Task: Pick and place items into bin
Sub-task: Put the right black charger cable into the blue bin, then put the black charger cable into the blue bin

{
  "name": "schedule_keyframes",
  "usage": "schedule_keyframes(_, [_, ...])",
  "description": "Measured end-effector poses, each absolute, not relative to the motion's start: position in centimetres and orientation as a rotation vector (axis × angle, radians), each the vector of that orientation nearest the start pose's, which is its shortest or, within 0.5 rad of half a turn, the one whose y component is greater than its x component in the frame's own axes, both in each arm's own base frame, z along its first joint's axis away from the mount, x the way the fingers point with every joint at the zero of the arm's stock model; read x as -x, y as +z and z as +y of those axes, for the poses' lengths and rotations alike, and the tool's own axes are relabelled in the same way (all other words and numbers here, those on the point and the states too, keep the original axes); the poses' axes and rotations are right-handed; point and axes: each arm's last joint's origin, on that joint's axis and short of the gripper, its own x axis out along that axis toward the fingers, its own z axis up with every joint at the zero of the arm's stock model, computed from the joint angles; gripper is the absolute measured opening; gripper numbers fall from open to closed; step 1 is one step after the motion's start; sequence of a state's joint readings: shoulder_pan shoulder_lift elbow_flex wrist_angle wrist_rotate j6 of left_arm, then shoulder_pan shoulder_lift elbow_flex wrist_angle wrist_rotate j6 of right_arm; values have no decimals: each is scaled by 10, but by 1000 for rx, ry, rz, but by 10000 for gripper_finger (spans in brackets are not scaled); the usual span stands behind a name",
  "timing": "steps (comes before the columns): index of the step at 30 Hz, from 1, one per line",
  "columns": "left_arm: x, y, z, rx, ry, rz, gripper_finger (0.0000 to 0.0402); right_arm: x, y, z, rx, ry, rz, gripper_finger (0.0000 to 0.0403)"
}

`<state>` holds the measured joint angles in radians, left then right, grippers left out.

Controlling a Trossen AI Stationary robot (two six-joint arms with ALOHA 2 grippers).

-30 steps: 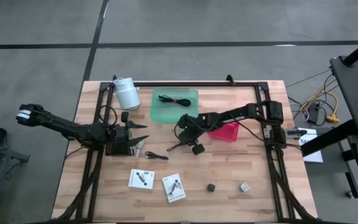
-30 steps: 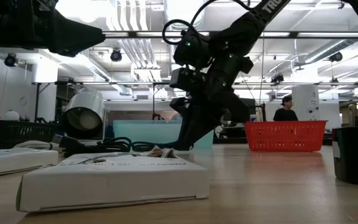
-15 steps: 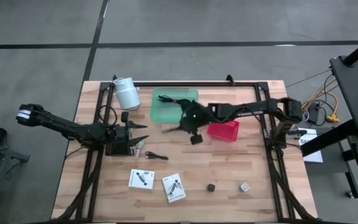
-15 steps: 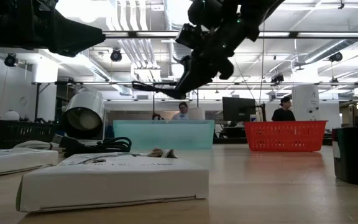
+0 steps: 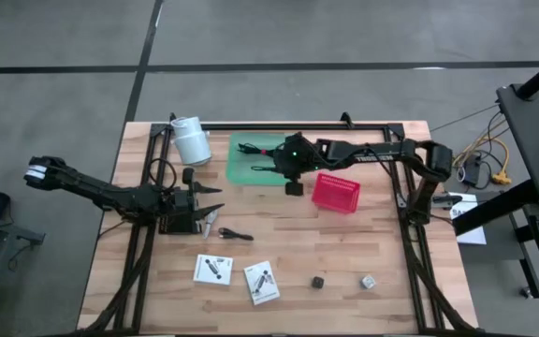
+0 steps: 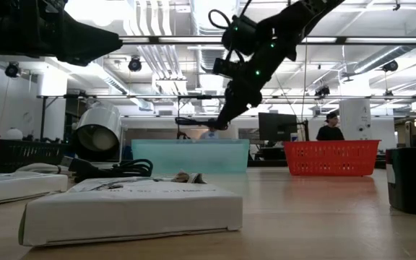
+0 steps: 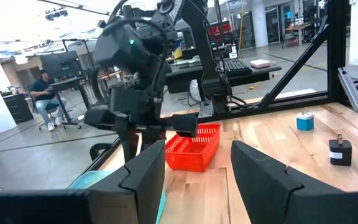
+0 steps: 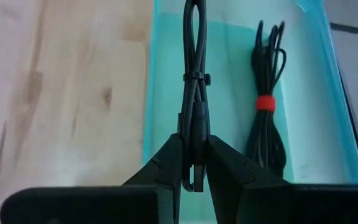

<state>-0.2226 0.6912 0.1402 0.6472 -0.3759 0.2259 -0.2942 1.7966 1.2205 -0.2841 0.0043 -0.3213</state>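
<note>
My right gripper [image 8: 194, 144] hovers over the green bin [image 5: 263, 157], shut on a bundled black cable [image 8: 194, 93]. A second black cable with a red tie [image 8: 265, 102] lies on the bin's floor. My left gripper [image 5: 215, 213] waits open near the table's left side, touching nothing; the small silver piece [image 5: 210, 225] lies on the table just beside it. Flat on the wood lie another black cable [image 5: 237, 234], two white boxes [image 5: 213, 270] [image 5: 262, 282], a dark cube [image 5: 317, 281] and a pale cube [image 5: 368, 281]. My right gripper pinches the cable bundle between its two fingers at one end [image 8: 195, 163], below its small black tie. The bundle runs on forward in line with the fingers. It is lifted clear and sticks out about level above the bin [image 6: 193, 120].
A red basket [image 5: 336, 193] stands on the table right of the bin, beside my right arm. The white roll [image 5: 191, 140] sits at the far left corner. The black frame rails [image 5: 279, 125] run along the table's far edge and sides. People stand in the room behind.
My right gripper has risen from the table's middle and travelled toward the far edge, ending over the green bin with the black cable bundle held all the way. The bundle, low by the table before, is now lifted clear above the bin.
</note>
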Motion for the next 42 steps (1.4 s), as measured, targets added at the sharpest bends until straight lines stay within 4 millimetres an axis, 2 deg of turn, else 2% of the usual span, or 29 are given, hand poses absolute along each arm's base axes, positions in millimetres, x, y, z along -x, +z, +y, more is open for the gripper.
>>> schedule_keyframes(5, [-150,204,-23,-197,163,-74,169,-362,203,-119,146,-170,889,54])
schedule_keyframes(17, [-150,204,-23,-197,163,-74,169,-362,203,-119,129,-177,886,118])
schedule_keyframes(23, [-150,204,-23,-197,163,-74,169,-361,208,-117,48,-207,868,123])
schedule_keyframes(28, [-150,204,-23,-197,163,-73,169,-353,214,-104,4,-149,796,112])
schedule_keyframes(33, [-150,203,-23,-198,162,-71,169,-329,218,-79,16,-88,649,99])
schedule_keyframes(37, [-149,203,-23,-198,162,-70,169,-296,217,-59,14,-79,553,90])
schedule_keyframes(42, [-149,203,-23,-197,162,-70,169,-252,220,-37,64,-123,327,82])
